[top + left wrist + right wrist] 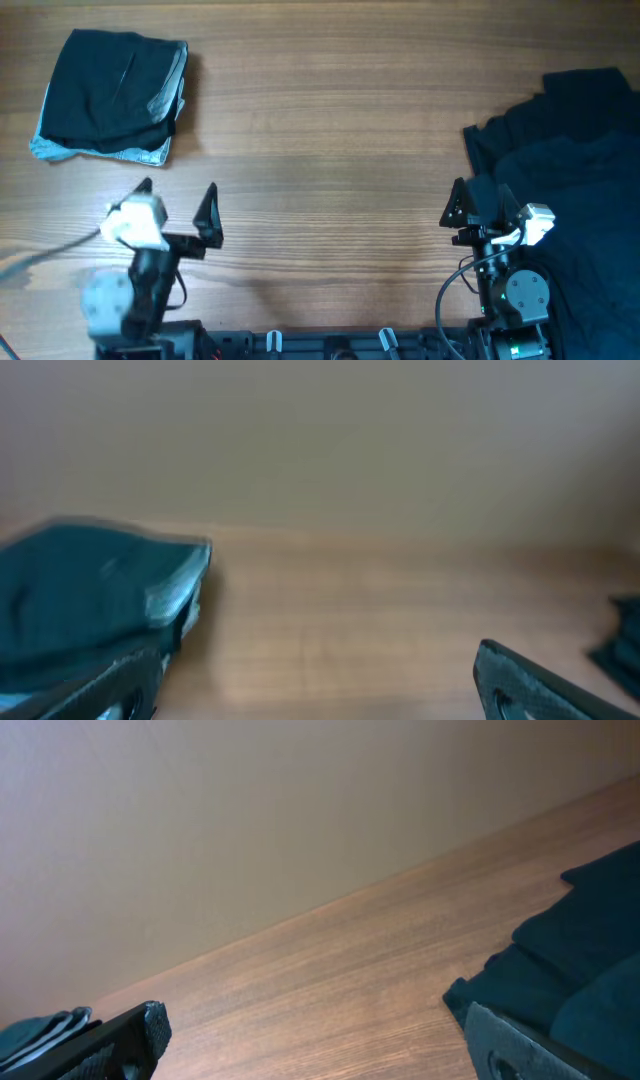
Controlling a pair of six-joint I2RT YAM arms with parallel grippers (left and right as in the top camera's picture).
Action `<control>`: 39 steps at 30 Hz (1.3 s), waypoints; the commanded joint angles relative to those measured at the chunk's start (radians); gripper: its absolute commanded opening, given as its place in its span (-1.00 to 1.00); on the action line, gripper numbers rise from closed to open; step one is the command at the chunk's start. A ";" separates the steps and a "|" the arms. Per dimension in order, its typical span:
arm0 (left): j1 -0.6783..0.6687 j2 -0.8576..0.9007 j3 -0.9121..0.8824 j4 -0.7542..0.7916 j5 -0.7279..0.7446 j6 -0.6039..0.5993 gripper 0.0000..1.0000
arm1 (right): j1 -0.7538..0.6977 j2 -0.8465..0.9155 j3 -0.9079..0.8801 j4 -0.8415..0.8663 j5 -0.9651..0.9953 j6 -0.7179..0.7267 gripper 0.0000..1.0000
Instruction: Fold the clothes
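A folded stack of dark shorts with a light-blue denim pair at the bottom lies at the table's far left; it also shows in the left wrist view. A loose pile of black clothes covers the right side and shows in the right wrist view. My left gripper is open and empty above bare wood near the front left. My right gripper is open and empty beside the pile's left edge.
The wooden table lies bare between the stack and the pile. A pale wall rises behind the table's far edge. The arm bases stand along the front edge.
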 commanded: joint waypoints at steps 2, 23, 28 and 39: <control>-0.020 -0.181 -0.251 0.142 0.005 -0.020 1.00 | -0.004 -0.007 -0.001 0.004 -0.016 -0.018 1.00; -0.035 -0.188 -0.428 0.265 -0.021 -0.020 1.00 | -0.004 -0.007 -0.001 0.004 -0.016 -0.018 0.99; -0.035 -0.188 -0.428 0.265 -0.021 -0.020 1.00 | -0.004 -0.007 -0.001 0.004 -0.016 -0.018 0.99; -0.035 -0.188 -0.428 0.265 -0.021 -0.020 1.00 | -0.004 -0.007 -0.001 0.004 -0.016 -0.018 0.99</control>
